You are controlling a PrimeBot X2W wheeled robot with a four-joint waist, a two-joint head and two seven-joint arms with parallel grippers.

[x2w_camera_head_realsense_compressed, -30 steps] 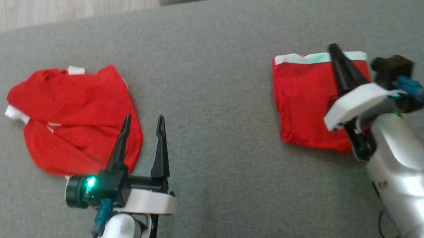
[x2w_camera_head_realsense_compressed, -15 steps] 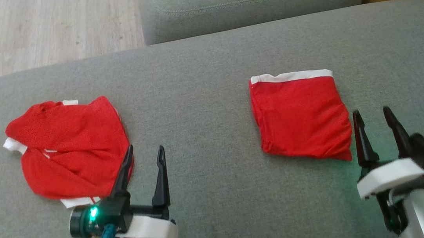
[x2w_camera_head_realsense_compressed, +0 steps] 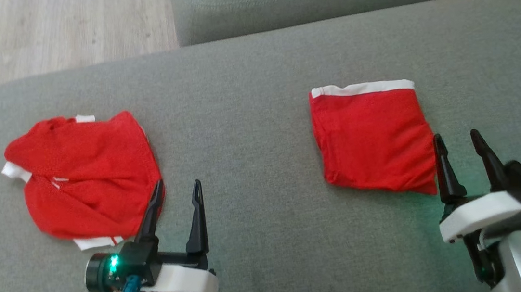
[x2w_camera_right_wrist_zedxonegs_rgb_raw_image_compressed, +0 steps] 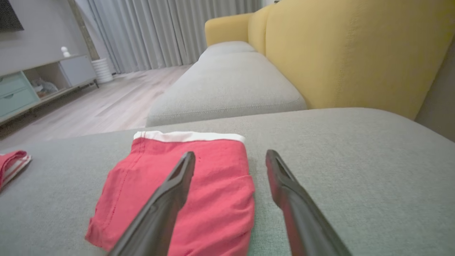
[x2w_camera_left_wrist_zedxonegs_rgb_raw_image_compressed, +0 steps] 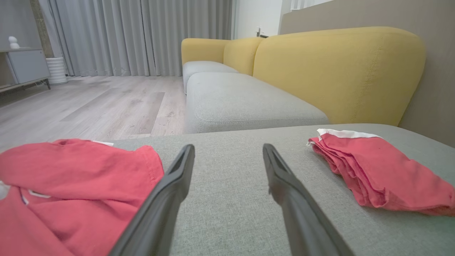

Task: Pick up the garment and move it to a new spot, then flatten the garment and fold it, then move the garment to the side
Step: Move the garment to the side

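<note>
The folded red garment with white band [x2w_camera_head_realsense_compressed: 373, 139] lies on the grey fabric sofa seat [x2w_camera_head_realsense_compressed: 249, 132], beside the right claw [x2w_camera_head_realsense_compressed: 455, 136], which is wide open and empty. The left claw [x2w_camera_head_realsense_compressed: 178, 183], also open and empty, hides an edge of the crumpled red cloth [x2w_camera_head_realsense_compressed: 85, 179].

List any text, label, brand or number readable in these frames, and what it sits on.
No readable text anywhere.
Crumpled red garment: small white marks, too small to tell whether they are print.
Folded red garment: plain, with a blank white band.
</note>
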